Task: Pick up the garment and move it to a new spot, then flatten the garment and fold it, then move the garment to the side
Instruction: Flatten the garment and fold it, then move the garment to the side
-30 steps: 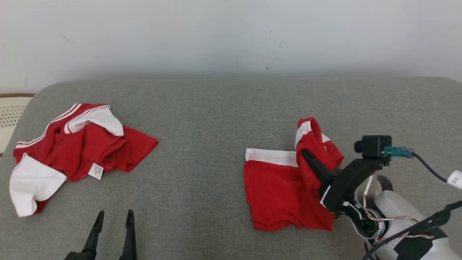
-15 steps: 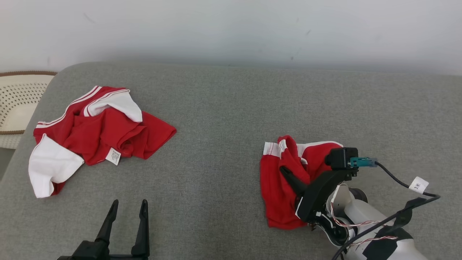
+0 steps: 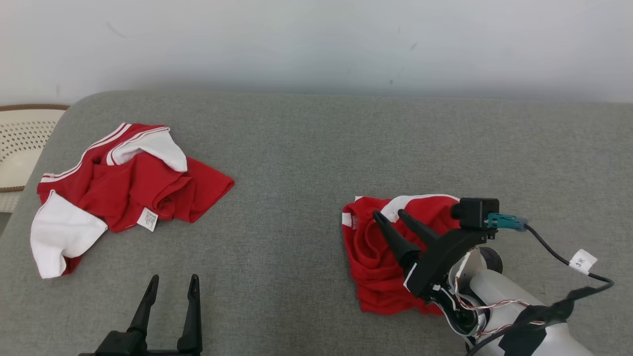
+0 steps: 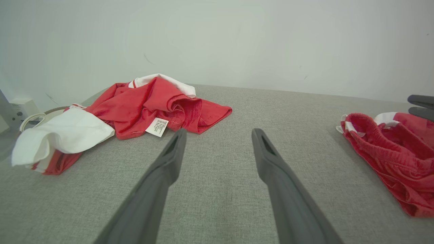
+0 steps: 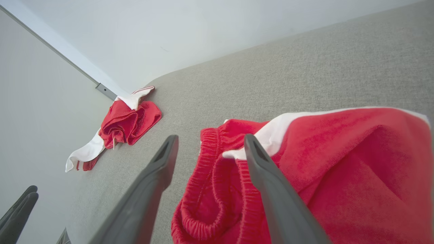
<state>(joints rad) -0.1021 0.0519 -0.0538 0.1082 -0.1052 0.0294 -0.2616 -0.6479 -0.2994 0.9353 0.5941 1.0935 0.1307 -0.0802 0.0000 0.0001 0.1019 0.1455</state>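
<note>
A red garment [image 3: 371,262] with white trim and an elastic waistband lies crumpled on the grey cushion at the right. My right gripper [image 3: 389,213] hovers just over it, open, its fingers spread above the folds with nothing between them. The right wrist view shows the garment [image 5: 339,162] under and beside the right gripper [image 5: 211,137]. My left gripper [image 3: 174,278] stands open at the lower left over bare cushion, holding nothing. In the left wrist view the left gripper [image 4: 219,130] points across the cushion, with the garment [image 4: 390,149] far to its right.
A second red and white garment [image 3: 128,188] lies bunched at the left of the grey cushion [image 3: 296,163], a white label showing. A cream perforated basket [image 3: 20,143] sits past the cushion's left edge. A pale wall runs along the back.
My right gripper has opened and let go of the red garment, which has dropped into a crumpled heap. The head camera has shifted. The left gripper stays open.
</note>
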